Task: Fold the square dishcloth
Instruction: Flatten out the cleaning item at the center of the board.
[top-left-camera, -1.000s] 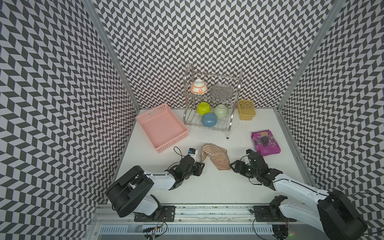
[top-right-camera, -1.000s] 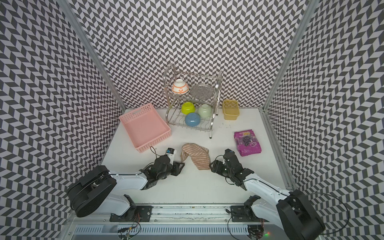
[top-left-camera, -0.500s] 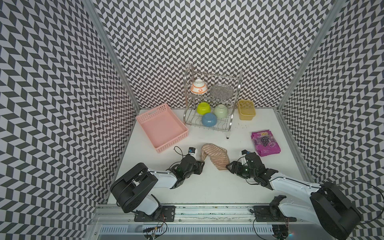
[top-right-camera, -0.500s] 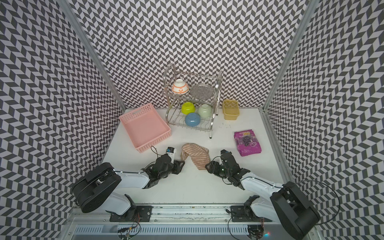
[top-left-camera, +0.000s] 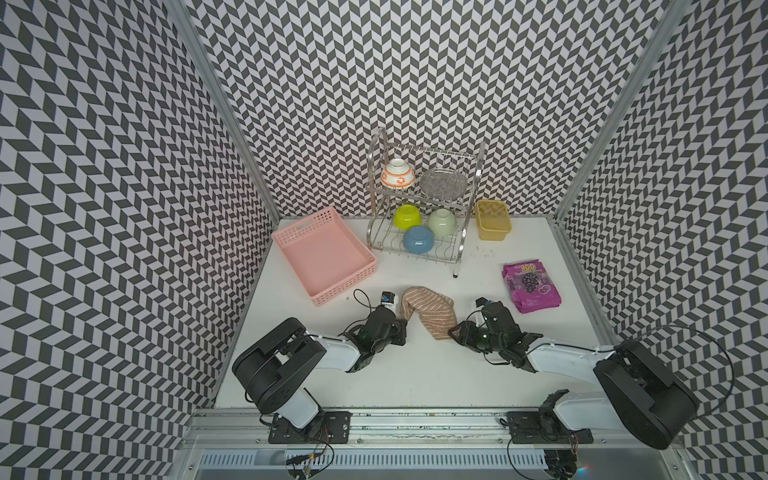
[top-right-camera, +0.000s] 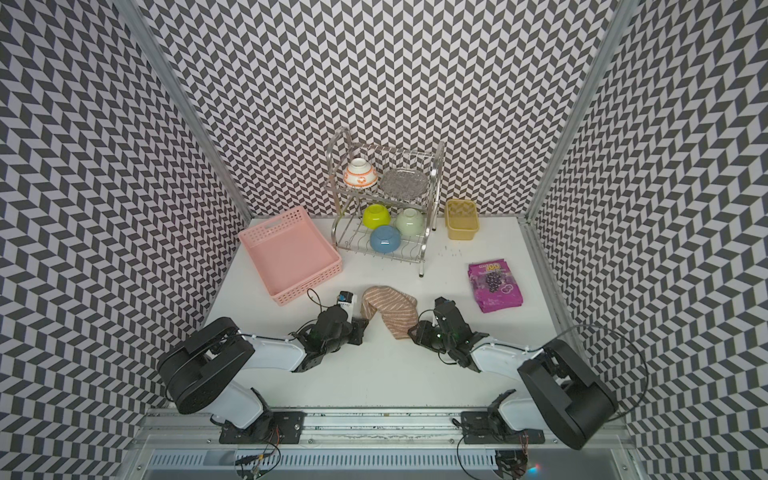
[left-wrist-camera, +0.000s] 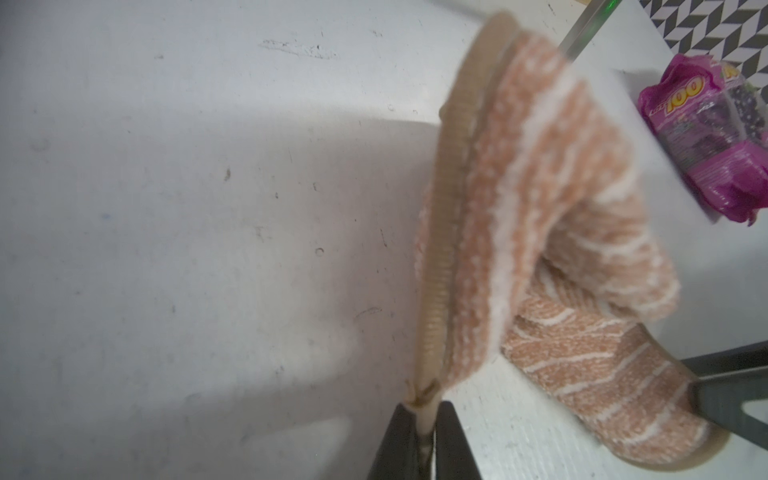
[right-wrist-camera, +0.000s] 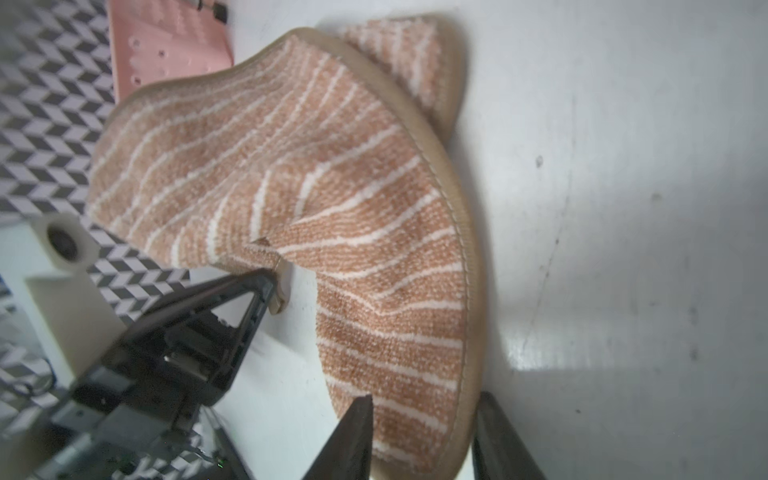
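Observation:
The striped orange and white dishcloth (top-left-camera: 428, 309) (top-right-camera: 390, 309) lies crumpled at the table's middle in both top views. My left gripper (top-left-camera: 402, 322) (top-right-camera: 365, 323) is at the cloth's left end. In the left wrist view it (left-wrist-camera: 424, 409) is shut on the beige hem of the dishcloth (left-wrist-camera: 540, 208), which rises taut from the jaws. My right gripper (top-left-camera: 453, 332) (top-right-camera: 411, 332) is at the cloth's near right corner. In the right wrist view it (right-wrist-camera: 424, 401) stands open, its fingers on either side of that corner of the dishcloth (right-wrist-camera: 332, 187).
A pink basket (top-left-camera: 324, 253) sits at the back left. A metal dish rack (top-left-camera: 424, 249) with bowls stands behind the cloth, and a yellow container (top-left-camera: 492, 219) is beside it. A purple packet (top-left-camera: 530, 286) lies to the right of my right gripper.
My left gripper has shut on the cloth's hem. My right gripper has slid left up to the cloth's corner and its jaws have narrowed around it.

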